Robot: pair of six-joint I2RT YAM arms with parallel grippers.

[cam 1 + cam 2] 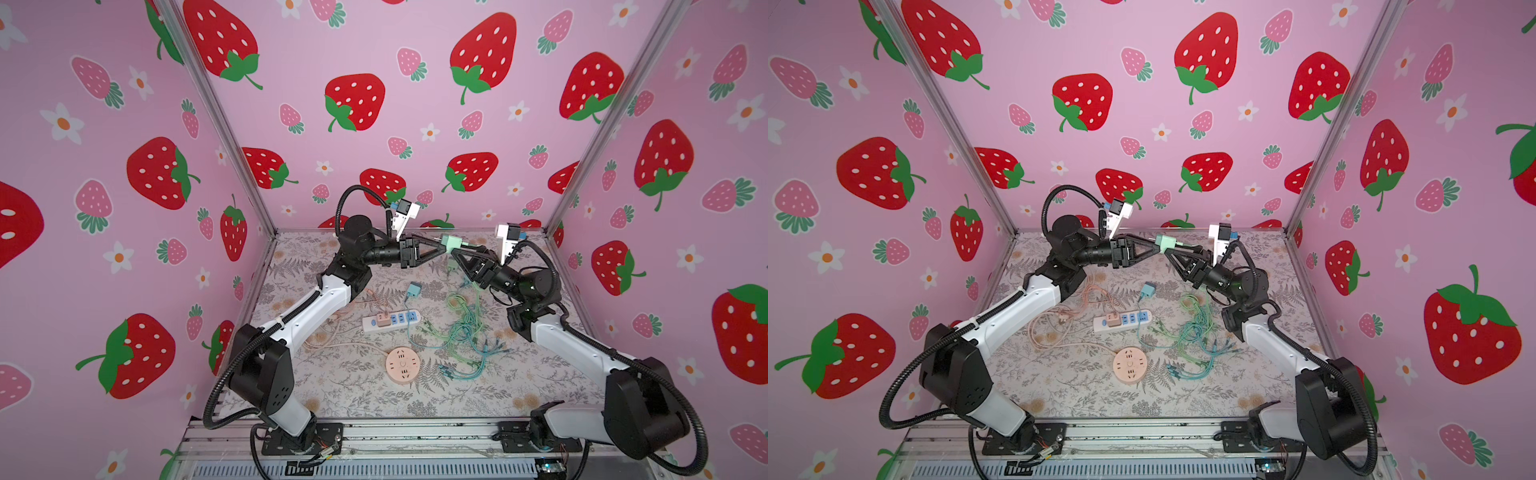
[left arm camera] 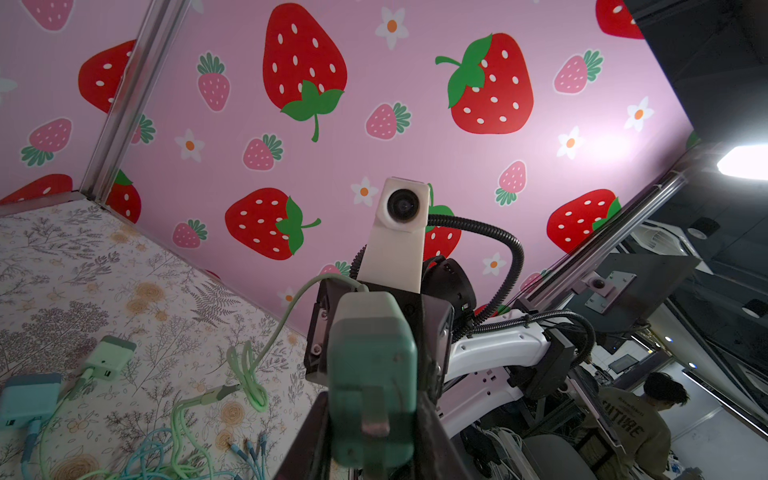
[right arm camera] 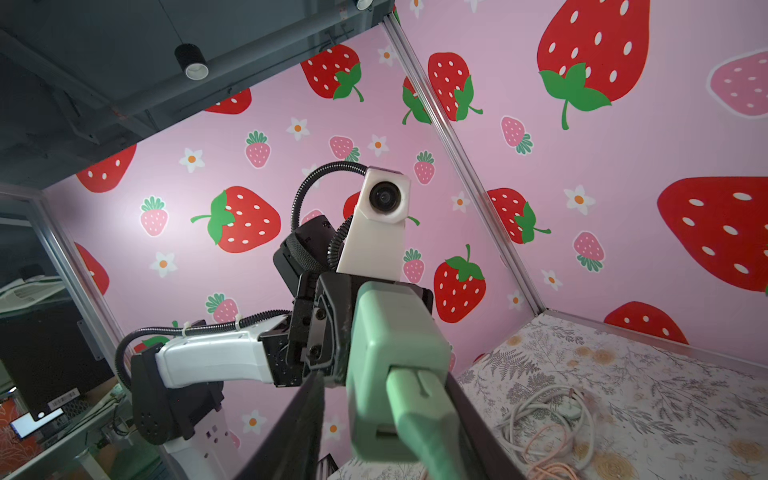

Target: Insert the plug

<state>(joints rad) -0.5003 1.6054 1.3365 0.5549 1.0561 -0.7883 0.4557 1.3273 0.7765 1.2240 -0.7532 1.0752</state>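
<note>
A: Where is the green plug (image 1: pixel 453 242)?
B: It is off the floral table (image 1: pixel 332 395), up in the air at twelve o'clock, between the two grippers in both top views.
A: Which one has it?
B: The left gripper (image 1: pixel 446 246) pinches it, a finger against each side. The left wrist view shows the body wedged there, with a metal prong (image 2: pixel 375 411) showing.
A: And the right gripper (image 1: pixel 457 252)?
B: Its fingers straddle the plug's cable end. In the right wrist view one finger lies against the body, and a sliver of wall shows beside the other. Whether it presses cannot be told.
A: The cable?
B: A green cable (image 2: pixel 286 316) leaves the plug and drops to a tangle of green and blue cables (image 1: pixel 461 332), at three o'clock of the white power strip (image 1: pixel 399 319).
A: What else?
B: The strip lies near the table's middle with a pink plug (image 1: pixel 381 320) seated in it. A blue adapter (image 1: pixel 413 289) lies at one o'clock from it and a round pink socket (image 1: pixel 402 365) at six.
</note>
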